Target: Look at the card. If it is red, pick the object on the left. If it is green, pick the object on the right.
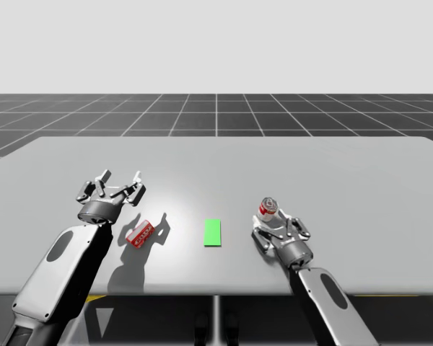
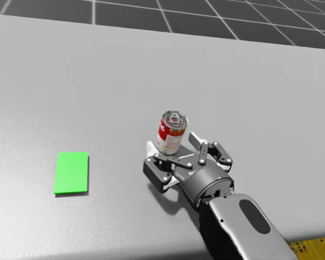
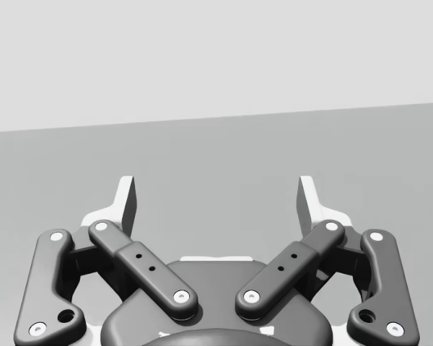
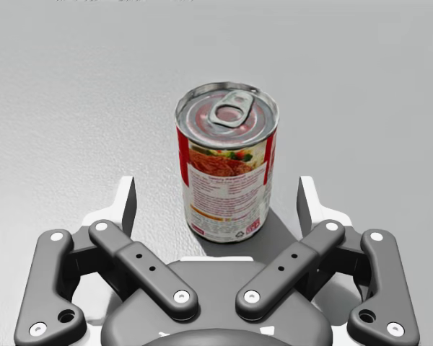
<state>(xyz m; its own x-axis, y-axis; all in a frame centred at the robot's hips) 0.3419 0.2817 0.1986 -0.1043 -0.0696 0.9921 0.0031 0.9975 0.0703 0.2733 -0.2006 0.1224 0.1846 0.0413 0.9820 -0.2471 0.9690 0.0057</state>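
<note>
With the flat green card [image 1: 213,233] pointing to the right-hand object, my right gripper [image 4: 216,196] is straddling the red-and-white metal can [image 4: 227,162], fingers apart and seemingly not touching; I should be closing squarely at mid-height. The can is standing upright right of the card, long axis vertical, pull-tab lid facing up.

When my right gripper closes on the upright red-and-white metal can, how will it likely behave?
The red-and-white metal can looks rigid, so it should not dent when my open right gripper closes. Its smooth round wall may slip. Standing upright, it might tip if nudged high.
</note>
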